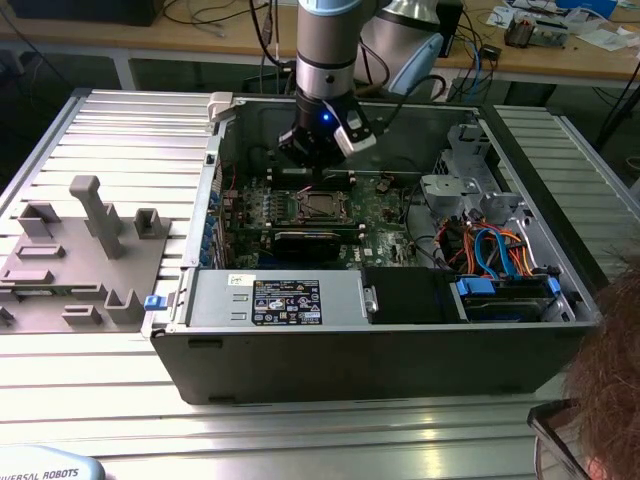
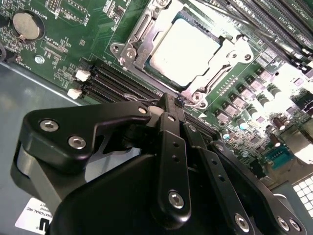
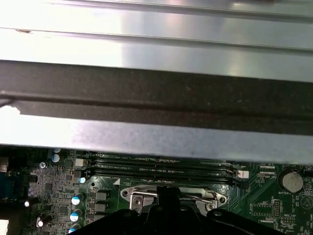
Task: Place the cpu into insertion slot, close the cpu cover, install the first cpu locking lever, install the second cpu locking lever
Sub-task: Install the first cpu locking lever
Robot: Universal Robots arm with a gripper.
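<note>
We see the arm reaching down into the open computer case (image 1: 330,345), which lies on the ribbed metal bench (image 1: 120,130). The pincer (image 2: 175,100) is clenched, its two black fingers (image 2: 168,147) pressed together with nothing between them, and its tip stands just beside one corner of the insertion slot (image 2: 142,46). The cpu (image 2: 183,49) already sits in the slot, its dull silver top showing through the window of the cpu cover (image 2: 222,54), which lies flat down around it. In the exterior view the slot is near the middle of the green motherboard (image 1: 385,215), directly under the pincer. The long black memory slots (image 3: 156,169) run along the far side of the socket. A grey fixture tray (image 1: 75,260) rests on the bench at the exterior view's left, right beside the case
</note>
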